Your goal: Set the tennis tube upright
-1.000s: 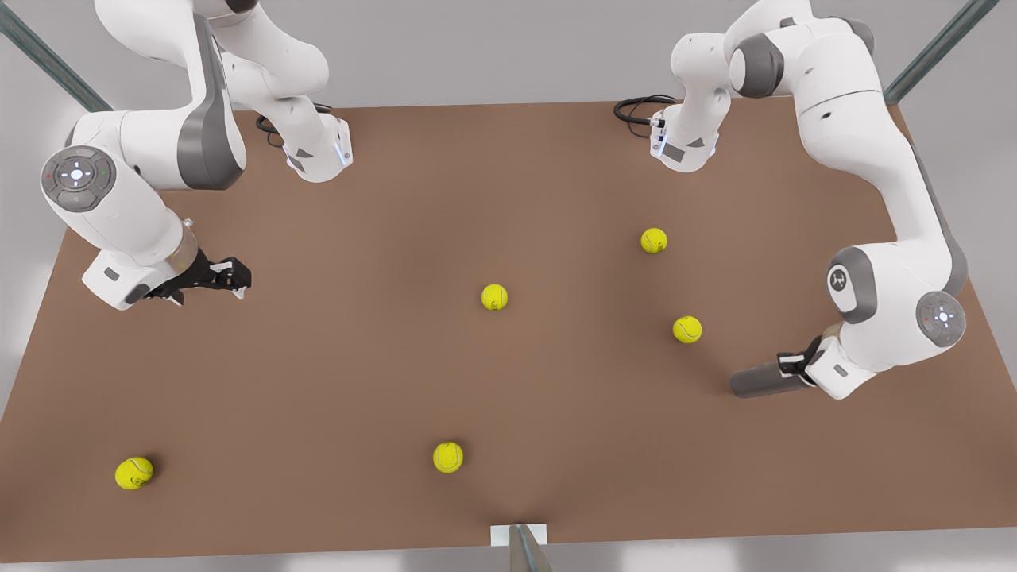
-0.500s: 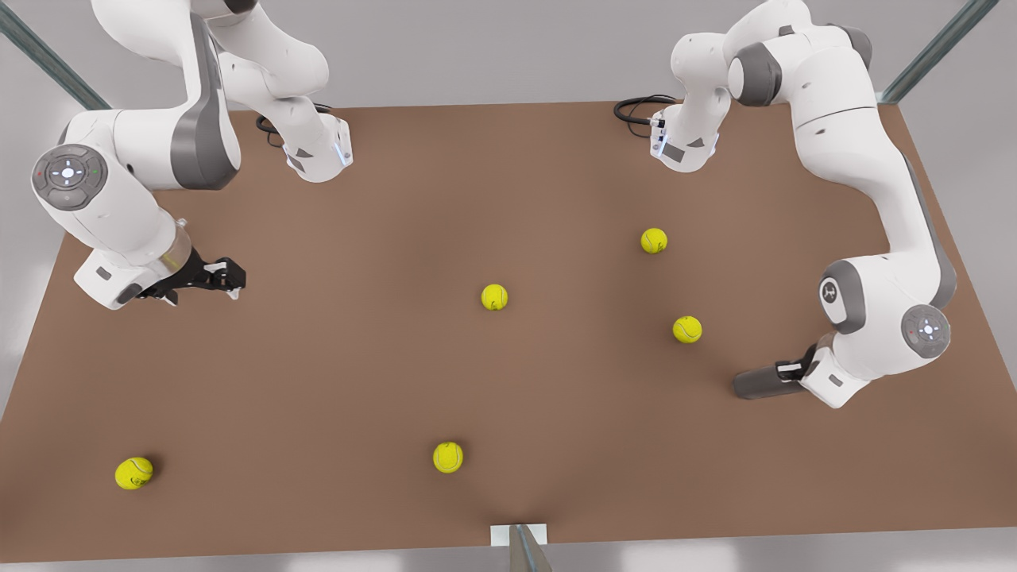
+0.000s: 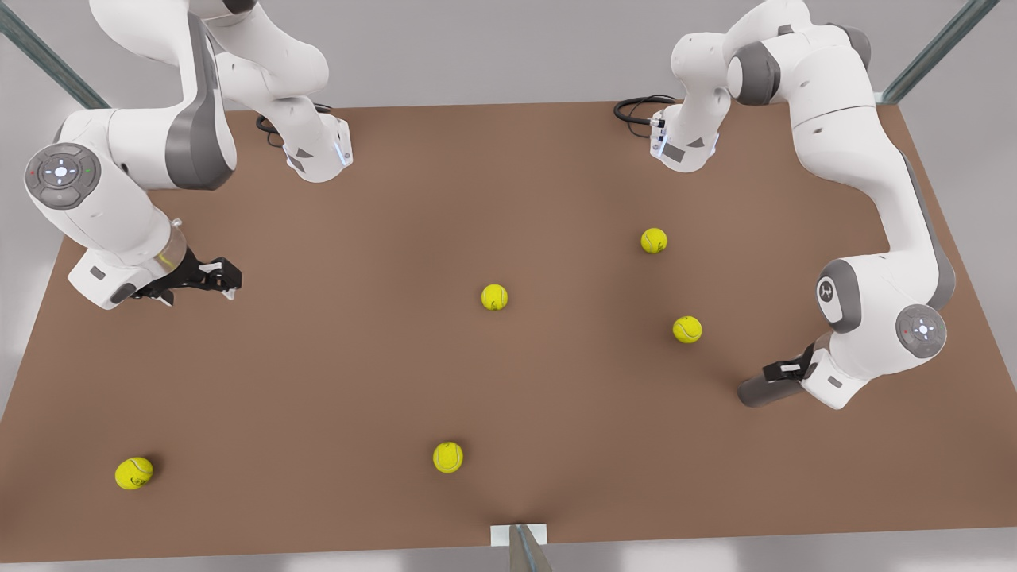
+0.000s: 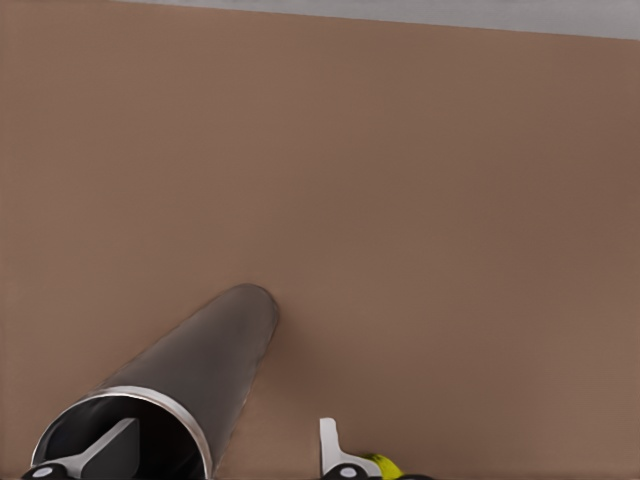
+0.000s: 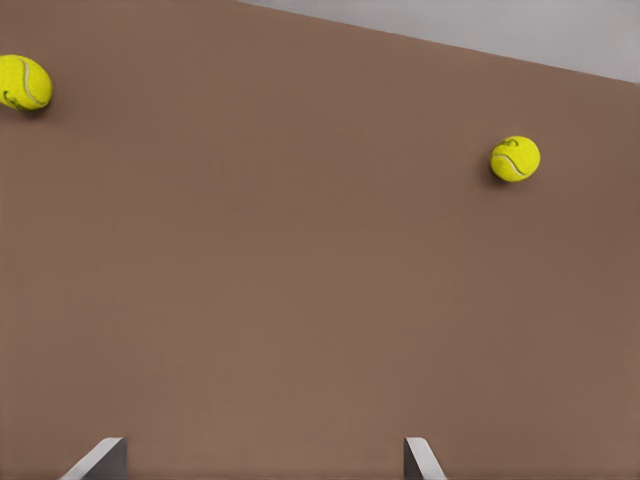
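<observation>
Since a second ago, our left pincer [image 3: 783,372] has tilted the long dark-grey cylindrical tennis tube [image 3: 760,390] slightly, one finger inside its silvery rim, near the brown surface [image 3: 357,381]. Right pincer [image 3: 225,276]: spread, empty, waiting. Risk: tube slips from this rim-wall grip.

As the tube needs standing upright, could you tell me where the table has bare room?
Bare table lies beside the tennis tube, between the nearest tennis ball and the near-edge ball; the left gripper is at its rim. A wider patch runs from the waiting, open right gripper to the middle ball. The far ball makes centre-right crowded.
</observation>
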